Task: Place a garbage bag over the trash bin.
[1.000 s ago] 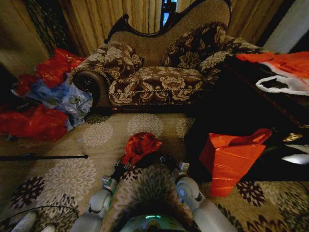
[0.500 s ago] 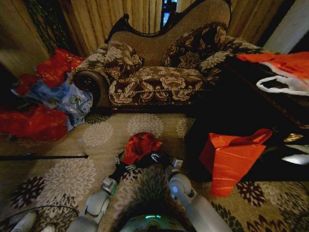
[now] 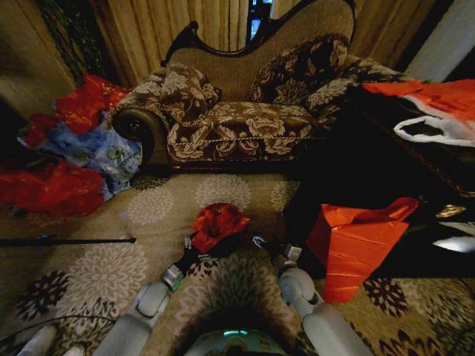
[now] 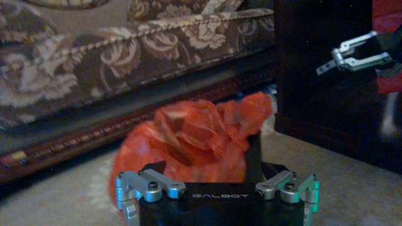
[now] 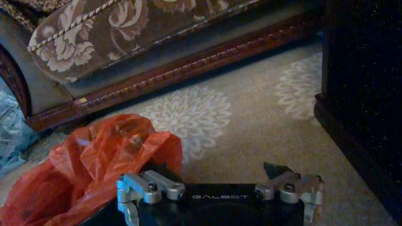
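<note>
Garbage bag: crinkled red plastic bunched over something dark on the carpet, right between my two grippers and just ahead of them.
Trash bin: something dark sits under the bag in the head view, but I can't make out a rim, so I can't say how far the bag covers it.
Left gripper: here it is, jaws spread wide, fingers standing up against the near side of the bag; one finger overlaps the plastic, though I can't tell if it is really pinching any.
Right gripper: mine too, jaws apart and nothing between them; the bag lies just beside one finger, touching or nearly so, and bare carpet is ahead.
Head view: both arms reach forward from below, left gripper at the bag's left edge, right gripper a little off to its right; a stiff orange-red bag stands beyond my right arm.
Left wrist view: the bag rises as a puffed crown in front of my fingers, sofa behind it, and my right gripper shows farther off against the dark cabinet.
Right wrist view: the sofa's carved wooden base runs across beyond the bag.
</note>
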`<state>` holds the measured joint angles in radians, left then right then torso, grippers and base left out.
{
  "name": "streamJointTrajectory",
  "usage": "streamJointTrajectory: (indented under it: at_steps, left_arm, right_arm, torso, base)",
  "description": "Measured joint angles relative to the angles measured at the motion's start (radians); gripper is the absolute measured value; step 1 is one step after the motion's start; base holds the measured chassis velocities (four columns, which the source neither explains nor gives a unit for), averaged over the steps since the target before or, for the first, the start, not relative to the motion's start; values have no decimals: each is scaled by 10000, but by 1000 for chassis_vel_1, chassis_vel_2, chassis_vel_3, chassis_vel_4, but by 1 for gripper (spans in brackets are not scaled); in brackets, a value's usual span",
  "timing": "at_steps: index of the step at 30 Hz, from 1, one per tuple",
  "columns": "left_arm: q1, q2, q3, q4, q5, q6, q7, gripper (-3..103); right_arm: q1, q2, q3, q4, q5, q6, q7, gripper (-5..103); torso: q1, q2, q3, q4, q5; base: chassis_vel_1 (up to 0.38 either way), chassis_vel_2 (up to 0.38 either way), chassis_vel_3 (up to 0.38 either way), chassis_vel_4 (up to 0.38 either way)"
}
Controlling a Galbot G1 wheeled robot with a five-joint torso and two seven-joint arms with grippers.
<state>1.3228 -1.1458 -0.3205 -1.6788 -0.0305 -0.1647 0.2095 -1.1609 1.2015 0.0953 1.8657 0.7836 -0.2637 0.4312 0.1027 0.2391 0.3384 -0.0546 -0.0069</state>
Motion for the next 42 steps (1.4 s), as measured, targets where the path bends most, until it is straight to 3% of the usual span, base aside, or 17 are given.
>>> streamJointTrajectory:
  at_steps: [2,3,5,8,14,17,18,20,21,23,26,31,42]
  left_arm:
    - [-21,-76,40,142,54,-52,137,101]
    - [-61,-128,67,314,215,-179,257,93]
    - [-77,-142,68,384,331,-252,278,93]
    - [-132,-154,49,551,672,-501,298,85]
    - [-48,-205,21,437,1351,-707,255,57]
    - [66,-215,22,322,1400,-697,154,52]
    - [83,-220,23,306,1400,-697,139,41]
    - [100,-227,14,303,1400,-703,128,41]
    - [126,-227,-10,313,1405,-745,125,30]
    - [134,-227,-17,322,1405,-772,123,30]
    - [190,-237,-36,347,1403,-885,118,15]
    - [205,-266,-22,376,1459,-1010,151,10]
    - [-12,-483,282,1077,2429,-1658,672,0]
  right_arm:
    - [-12,2,-7,-2,-4,5,-3,100]
    - [-10,7,-14,-11,-7,8,-4,100]
    - [-5,7,-14,-17,-8,8,-4,100]
    - [21,7,-14,-35,-8,11,-4,100]
    - [66,11,-13,-39,6,12,36,100]
    - [80,24,-14,-52,-3,12,38,100]
    - [82,28,-17,-60,-10,12,38,100]
    - [84,35,-20,-70,-25,12,35,100]
    - [87,59,-25,-90,-50,12,34,100]
    - [87,72,-26,-96,-57,12,34,100]
    - [82,121,-30,-154,-142,19,37,100]
    - [62,134,-45,-160,-186,26,50,100]
    - [58,159,-130,-170,-233,27,73,100]
  torso:
    - [0,0,0,1,-2]
    - [0,0,0,2,-1]
    - [0,0,0,2,-1]
    - [-1,0,-1,6,3]
    - [0,0,-1,-2,-2]
    - [0,0,0,1,-6]
    - [0,0,0,1,-5]
    - [0,0,0,0,-3]
    - [0,0,0,-1,-2]
    - [0,0,0,0,-2]
    - [0,0,0,1,-2]
    - [0,0,0,1,-2]
    - [0,0,0,1,-2]
  base:
    - [0,0,0,0]
    - [0,0,0,0]
    - [0,0,0,0]
    - [0,0,0,0]
    - [0,0,0,0]
    - [0,0,0,0]
    - [0,0,0,0]
    - [0,0,0,0]
    - [0,0,0,0]
    - [0,0,0,0]
    - [0,0,0,0]
    - [0,0,0,0]
    - [0,0,0,0]
